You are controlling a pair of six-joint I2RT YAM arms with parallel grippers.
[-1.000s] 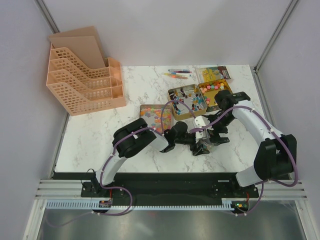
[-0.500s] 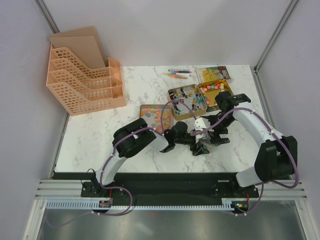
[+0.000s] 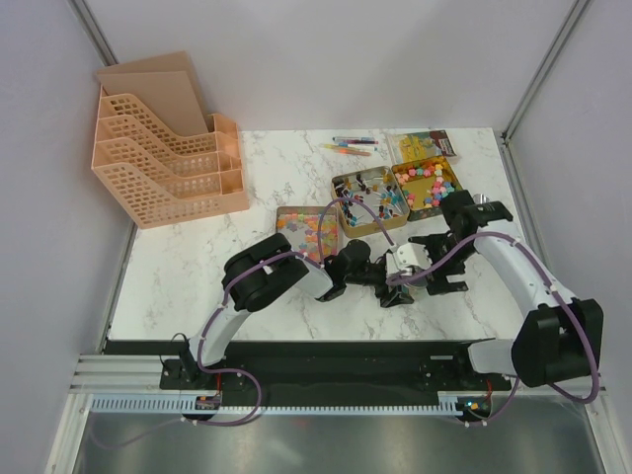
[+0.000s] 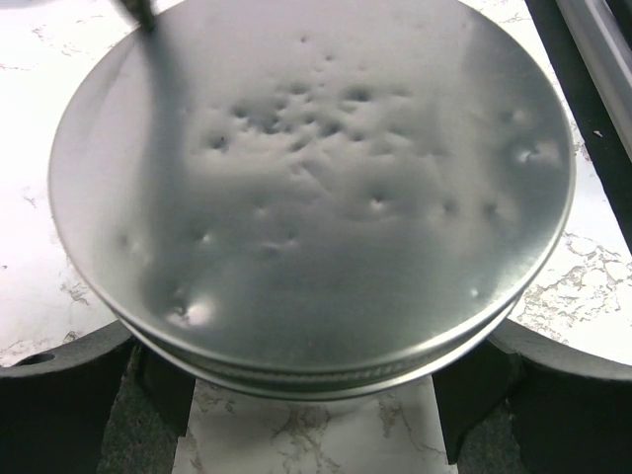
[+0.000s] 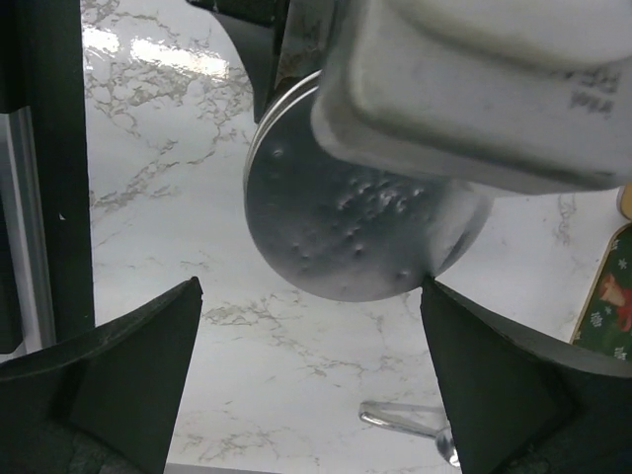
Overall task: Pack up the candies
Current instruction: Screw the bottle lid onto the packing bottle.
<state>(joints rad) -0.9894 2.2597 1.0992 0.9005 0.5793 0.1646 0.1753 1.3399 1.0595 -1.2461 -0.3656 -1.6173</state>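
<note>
The right gripper (image 5: 311, 336) has swung back toward the desk's (image 3: 217, 267) right edge, wide and empty, while the left gripper (image 4: 311, 346) clamps what looks like a round tin (image 4: 316, 188), leaving the candies (image 3: 427, 185) unpacked.

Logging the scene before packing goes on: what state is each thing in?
round metal tin: gripped by left tool, dented face up
left tool: shut on the round metal tin
right tool: open, empty
rectangular tins: all three open, candies in the outer two, push pins in the middle one
</note>
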